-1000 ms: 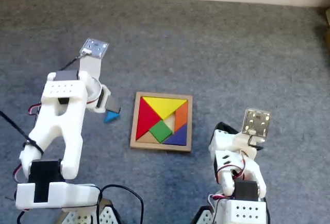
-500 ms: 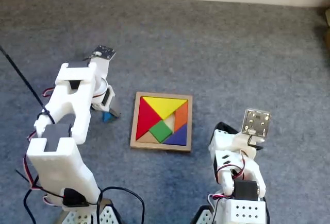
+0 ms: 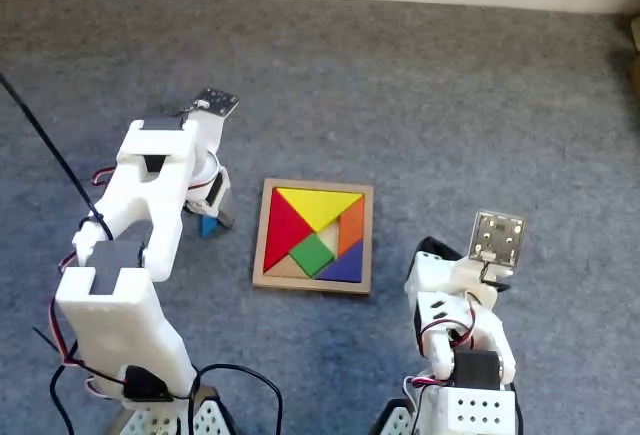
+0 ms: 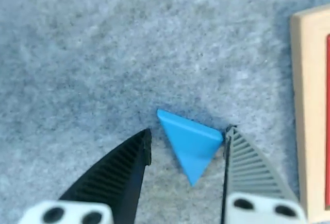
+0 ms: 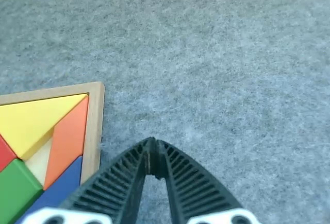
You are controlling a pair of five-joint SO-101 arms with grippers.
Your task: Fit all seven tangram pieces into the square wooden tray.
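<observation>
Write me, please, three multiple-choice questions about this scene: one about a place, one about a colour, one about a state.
1. Where is the light blue triangle relative to the wooden tray?
A) inside it B) on the carpet outside it C) on its rim
2. What colour is the square piece in the tray?
A) green B) yellow C) red
3. How is the right claw?
A) wide open B) shut on a piece C) shut, holding nothing
Answers: 1 B, it lies on the carpet between the open fingers of the left claw; 2 A, the square is green; 3 C, its fingers meet over carpet.
</observation>
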